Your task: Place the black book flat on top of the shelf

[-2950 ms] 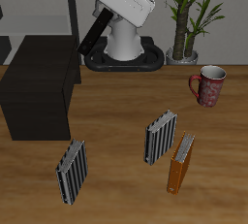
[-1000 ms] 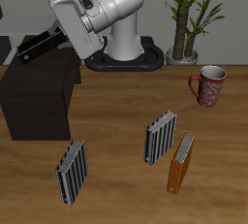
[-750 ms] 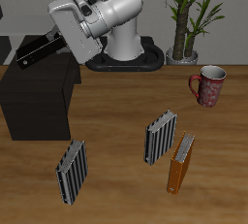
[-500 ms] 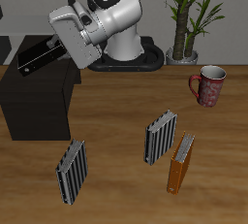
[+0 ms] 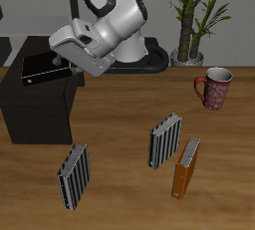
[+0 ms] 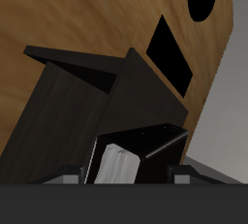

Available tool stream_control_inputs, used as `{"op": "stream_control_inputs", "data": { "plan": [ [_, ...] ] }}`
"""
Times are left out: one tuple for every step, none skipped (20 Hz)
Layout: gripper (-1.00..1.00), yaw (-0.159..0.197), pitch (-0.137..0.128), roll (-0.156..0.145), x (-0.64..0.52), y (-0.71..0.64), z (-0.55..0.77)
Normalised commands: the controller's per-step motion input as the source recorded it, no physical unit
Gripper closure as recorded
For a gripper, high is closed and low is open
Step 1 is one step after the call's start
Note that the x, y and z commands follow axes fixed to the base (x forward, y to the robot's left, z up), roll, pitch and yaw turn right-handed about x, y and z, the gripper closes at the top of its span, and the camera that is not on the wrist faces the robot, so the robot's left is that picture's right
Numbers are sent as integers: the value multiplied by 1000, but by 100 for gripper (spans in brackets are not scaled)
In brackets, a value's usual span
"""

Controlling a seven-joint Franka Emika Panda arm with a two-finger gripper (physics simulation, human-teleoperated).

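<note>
My gripper (image 5: 71,67) is shut on the black book (image 5: 45,68) and holds it by one end over the top of the shelf (image 5: 38,105), the low black cabinet at the table's side. The book lies almost flat, slightly tilted, close above the shelf top; I cannot tell whether it touches. In the wrist view the black book (image 6: 145,145), with its pale page edge, sits between my fingers (image 6: 60,178), and the shelf (image 6: 68,102) lies just beyond it.
Two grey-and-black striped books (image 5: 73,174) (image 5: 165,139) and an orange-brown book (image 5: 184,167) stand near the table's front. A red mug (image 5: 214,87) and a potted plant (image 5: 191,15) are farther back. A tall thin-framed rack (image 5: 40,0) stands behind the shelf.
The arm has swung from beside its base over to the shelf. In the last second it lowered the book and turned it from slanted towards flat, close over the shelf top.
</note>
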Motion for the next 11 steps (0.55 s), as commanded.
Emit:
{"op": "stream_control_inputs", "data": {
  "plan": [
    [-100, -66, 101, 212, -74, 317, -34],
    [-100, 2, -40, 11, -41, 251, 96],
    [-100, -31, -33, 135, 443, 167, 154],
    [-100, -129, 123, 221, -42, 336, -3],
    [-100, -191, 64, 243, -91, 273, 46],
    [-100, 28, -144, 94, -106, 398, 316],
    [-100, -6, -78, 91, -61, 219, 157],
    [-100, -161, 6, 239, -27, 239, 86],
    [-100, -138, 4, 313, -94, 363, 76],
    [-100, 77, -105, -32, -135, 223, 151],
    [-100, -15, -28, 139, -36, 250, 8]
  ]
}}
